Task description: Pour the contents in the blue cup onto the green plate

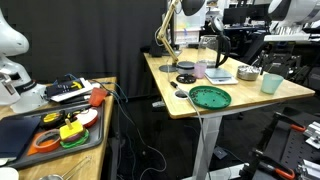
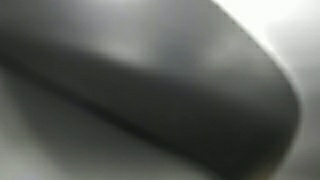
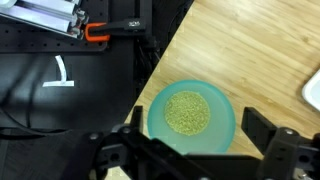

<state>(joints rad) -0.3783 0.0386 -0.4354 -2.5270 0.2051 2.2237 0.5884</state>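
**Open pincer straddles cup at worktop's edge**

Seen from the wrist camera, the pincer (image 3: 197,140) hangs with its jaws spread wide. One dark finger (image 3: 128,148) stands on either side of the cup (image 3: 190,120), and bare wood shows between the far finger and the cup's rim. The cup stands upright and holds a round heap of pale yellowish bits (image 3: 187,112) that covers most of its bottom. It rests on the wooden worktop (image 3: 250,50) just beside one edge, which runs slantwise past it. Beyond that edge lies dark floor, with an orange clamp (image 3: 95,33) near the top of the view. A white object (image 3: 313,92) juts in at the border, too cropped to name.

In an exterior view the pincer (image 1: 277,66) hangs low over the cup (image 1: 272,83). The cup stands near the front edge of the worktop (image 1: 290,95), toward the corner beneath the arm. The plate (image 1: 210,97) lies flat by the same front edge, nearer the opposite front corner and well apart from the cup. A grey bowl (image 1: 247,73) sits farther back, between the two. Black discs (image 1: 186,79) lie behind the plate, and a clear jug (image 1: 210,52) and a lamp (image 1: 165,35) stand toward the back edge.

In an exterior view a dark grey blur (image 2: 160,90) fills the frame, and nothing can be made out there.
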